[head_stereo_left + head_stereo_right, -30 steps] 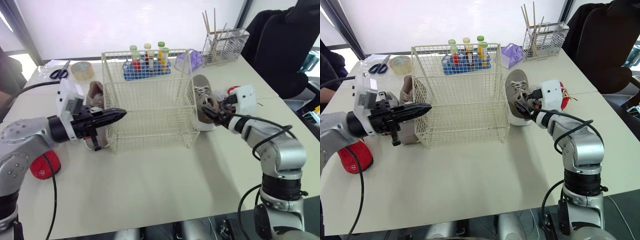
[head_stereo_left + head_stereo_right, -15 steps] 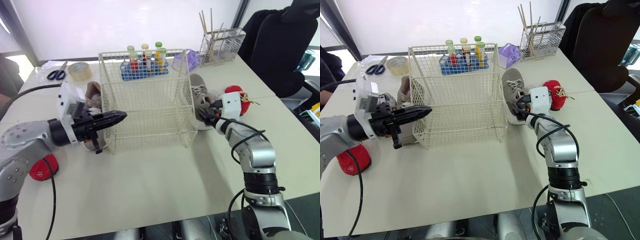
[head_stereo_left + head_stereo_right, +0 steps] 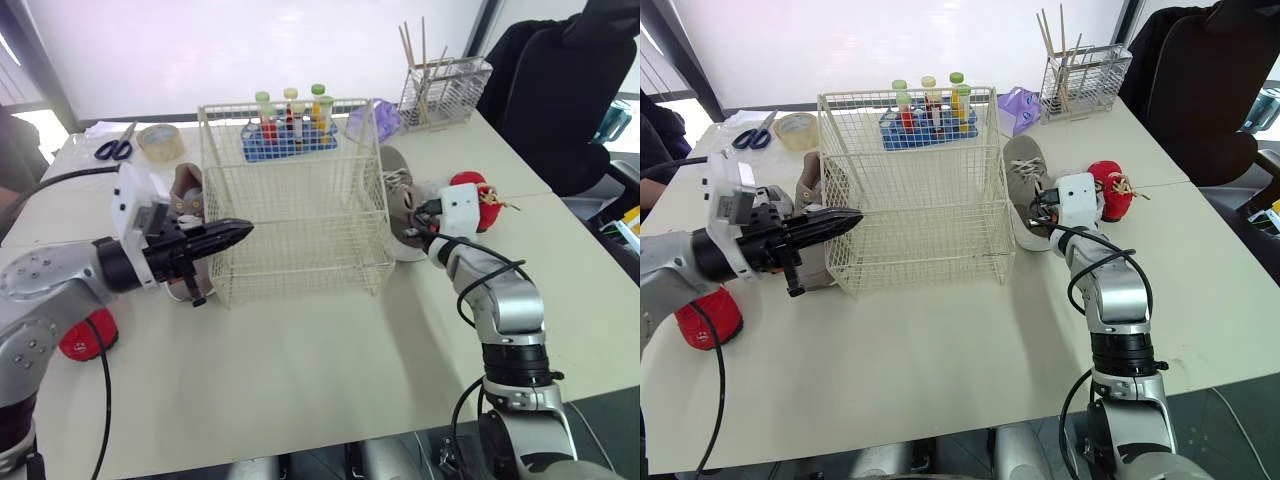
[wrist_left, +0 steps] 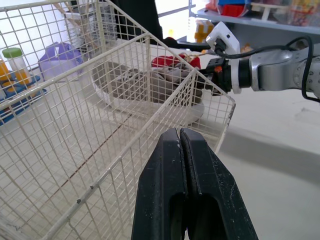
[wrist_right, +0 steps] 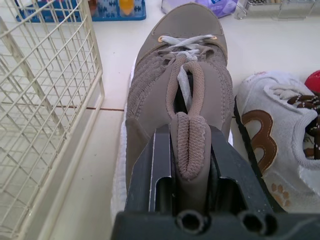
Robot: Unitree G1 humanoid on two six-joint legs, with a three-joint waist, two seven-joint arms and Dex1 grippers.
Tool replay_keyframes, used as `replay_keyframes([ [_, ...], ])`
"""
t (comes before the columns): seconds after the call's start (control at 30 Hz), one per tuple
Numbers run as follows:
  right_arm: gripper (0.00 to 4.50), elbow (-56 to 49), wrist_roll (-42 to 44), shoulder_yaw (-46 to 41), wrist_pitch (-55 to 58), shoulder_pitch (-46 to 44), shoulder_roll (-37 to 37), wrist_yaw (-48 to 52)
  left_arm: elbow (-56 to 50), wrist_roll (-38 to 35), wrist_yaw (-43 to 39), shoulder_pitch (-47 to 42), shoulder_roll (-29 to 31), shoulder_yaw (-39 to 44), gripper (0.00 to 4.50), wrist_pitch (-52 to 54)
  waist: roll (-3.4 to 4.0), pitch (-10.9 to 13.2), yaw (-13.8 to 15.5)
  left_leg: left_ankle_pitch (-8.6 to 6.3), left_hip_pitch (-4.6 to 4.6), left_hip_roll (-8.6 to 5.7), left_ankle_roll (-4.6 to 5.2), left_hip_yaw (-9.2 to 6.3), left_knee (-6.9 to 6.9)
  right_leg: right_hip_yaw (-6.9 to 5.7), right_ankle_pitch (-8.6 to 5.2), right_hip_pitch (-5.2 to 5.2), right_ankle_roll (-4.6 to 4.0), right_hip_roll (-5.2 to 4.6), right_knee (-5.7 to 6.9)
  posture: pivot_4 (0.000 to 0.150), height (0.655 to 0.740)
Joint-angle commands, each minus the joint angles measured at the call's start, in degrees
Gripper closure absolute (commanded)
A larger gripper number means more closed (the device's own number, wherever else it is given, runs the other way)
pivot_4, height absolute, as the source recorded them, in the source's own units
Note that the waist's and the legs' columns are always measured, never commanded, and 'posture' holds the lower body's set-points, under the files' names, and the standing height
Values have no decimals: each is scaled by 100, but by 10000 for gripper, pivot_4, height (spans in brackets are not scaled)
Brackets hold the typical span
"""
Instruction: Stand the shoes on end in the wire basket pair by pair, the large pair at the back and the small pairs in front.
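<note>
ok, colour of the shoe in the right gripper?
Taupe-brown shoe, white sole; best in right wrist view.

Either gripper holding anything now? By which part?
Right gripper clamps the taupe shoe by its padded heel collar. Left gripper is shut on nothing, near the wire basket.

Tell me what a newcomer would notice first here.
The tall cream wire basket stands empty in the middle of the pale table. On its right, the right tool is clamped on a large taupe knit sneaker, which lies on the table beside a small white-and-brown shoe. On the basket's left, the left tool, shut, points at its side.
</note>
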Motion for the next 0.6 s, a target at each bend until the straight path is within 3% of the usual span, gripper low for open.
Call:
replay_keyframes([
  [0.03,43198,-355,216,-359,-201,-450,67,-138,-21,23,-44,-139,-18,50,45000,-131,4,3,-3,0,-1,0,0,0,0,0,0,-1,0,0,0,1500,7400],
  [0.4,43198,-317,540,-1020,-610,-2127,-344,-358,184,-79,-24,-509,-242,32,45000,-97,14,9,11,0,-10,-1,0,0,-3,-1,0,-14,0,-1,5,1500,7400],
  [0.5,43198,-285,837,-952,-923,-2479,-948,578,248,-341,104,-673,-326,169,45000,11,16,11,22,0,-13,-4,1,1,-2,0,0,-14,0,-3,4,1500,7400],
  [0.6,43198,-111,1518,-942,-1230,-2876,-2085,2567,498,-811,291,-1009,-267,384,45000,231,22,30,25,-1,-16,-5,3,1,-2,-1,0,-15,1,-3,0,1500,7400],
])
